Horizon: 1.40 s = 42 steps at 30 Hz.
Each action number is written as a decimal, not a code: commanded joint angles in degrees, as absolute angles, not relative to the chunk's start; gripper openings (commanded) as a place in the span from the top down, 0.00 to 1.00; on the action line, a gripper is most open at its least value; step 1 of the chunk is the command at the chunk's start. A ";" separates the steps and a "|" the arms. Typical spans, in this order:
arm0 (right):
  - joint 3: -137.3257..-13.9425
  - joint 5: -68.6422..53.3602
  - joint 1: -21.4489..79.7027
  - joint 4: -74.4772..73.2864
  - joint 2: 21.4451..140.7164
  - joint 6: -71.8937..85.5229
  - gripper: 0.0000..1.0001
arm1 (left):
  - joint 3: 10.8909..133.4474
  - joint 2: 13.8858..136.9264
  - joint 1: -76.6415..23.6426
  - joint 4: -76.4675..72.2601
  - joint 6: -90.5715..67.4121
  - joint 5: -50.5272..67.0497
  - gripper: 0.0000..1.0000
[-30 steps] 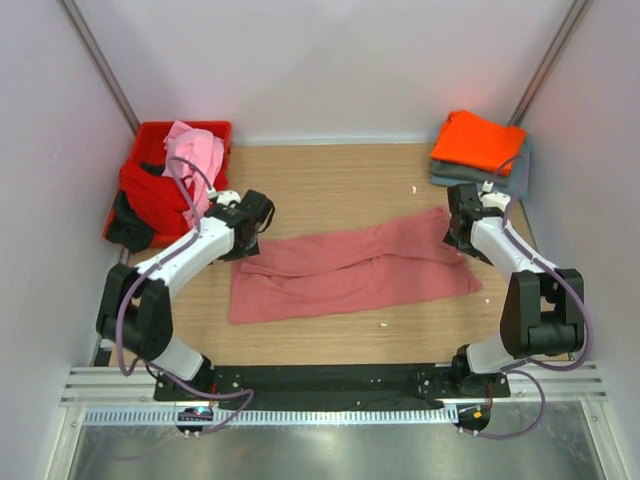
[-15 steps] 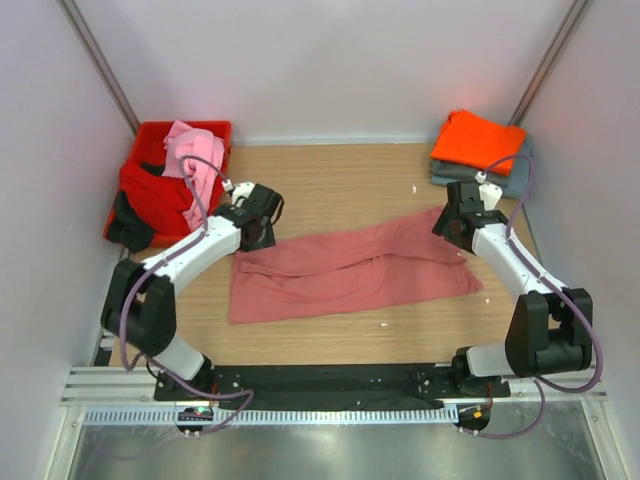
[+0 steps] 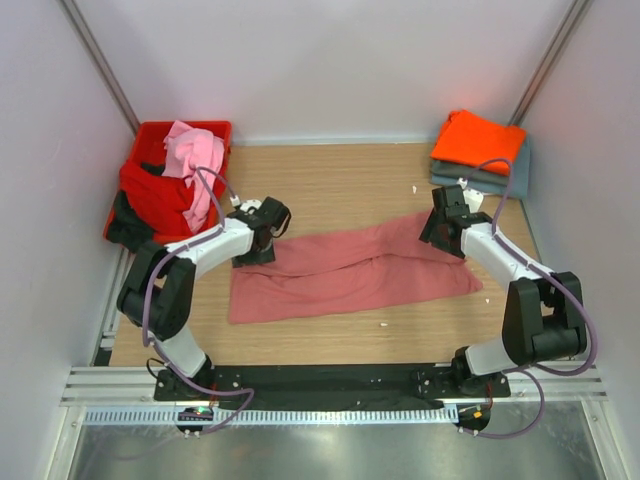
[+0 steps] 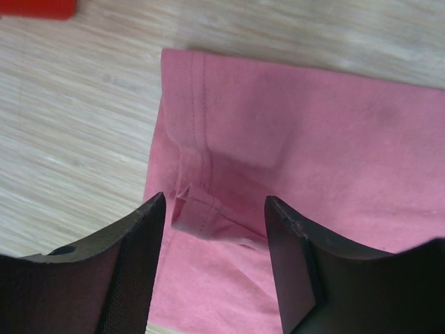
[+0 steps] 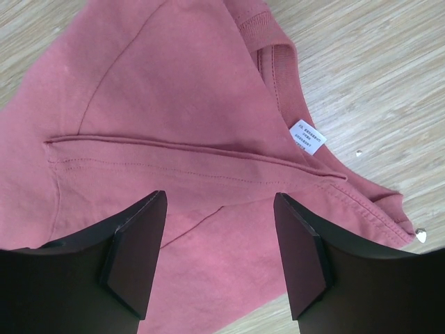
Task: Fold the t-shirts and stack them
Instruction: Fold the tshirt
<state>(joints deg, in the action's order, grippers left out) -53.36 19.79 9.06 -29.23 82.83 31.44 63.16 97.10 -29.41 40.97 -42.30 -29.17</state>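
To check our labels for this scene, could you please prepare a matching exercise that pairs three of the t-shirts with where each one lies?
Things:
1. salmon-pink t-shirt
2. orange t-shirt
3. light pink t-shirt

Places:
A. heaped in the red crate, far left
B. lying flat in the middle of the table
C. on top of the grey-blue t-shirt, far right

Pairs: 1-B, 2-C, 3-A

Grey-blue shirt (image 3: 518, 172) mostly beneath orange shirt (image 3: 478, 138)
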 commanded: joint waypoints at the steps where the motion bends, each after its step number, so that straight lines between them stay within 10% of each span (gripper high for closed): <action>1: -53.88 20.74 9.58 -26.72 83.58 31.29 0.31 | 61.27 94.22 -29.62 41.05 -44.73 -28.39 0.45; 9: -53.96 21.36 9.67 -26.81 84.29 30.85 0.32 | 61.17 95.36 -29.71 41.31 -44.82 -31.81 1.00; 24: -53.88 22.50 9.76 -26.98 84.81 30.23 0.32 | 64.52 91.06 -30.23 51.15 -44.73 -44.48 0.93; 27: -53.96 22.24 9.76 -27.33 84.81 30.15 0.32 | 59.96 89.83 -30.93 53.16 -47.10 -44.65 0.86; 30: -53.53 20.84 9.76 -27.60 83.50 30.06 0.33 | 58.54 88.34 -31.64 57.11 -51.58 -45.00 0.56; 37: -49.66 11.78 10.02 -25.93 77.44 30.85 0.40 | 58.18 75.59 -31.82 50.73 -48.61 -42.03 0.69; 42: -47.02 11.60 11.07 -23.20 79.88 31.99 0.40 | 59.94 82.86 -31.73 39.56 -44.13 -37.10 0.59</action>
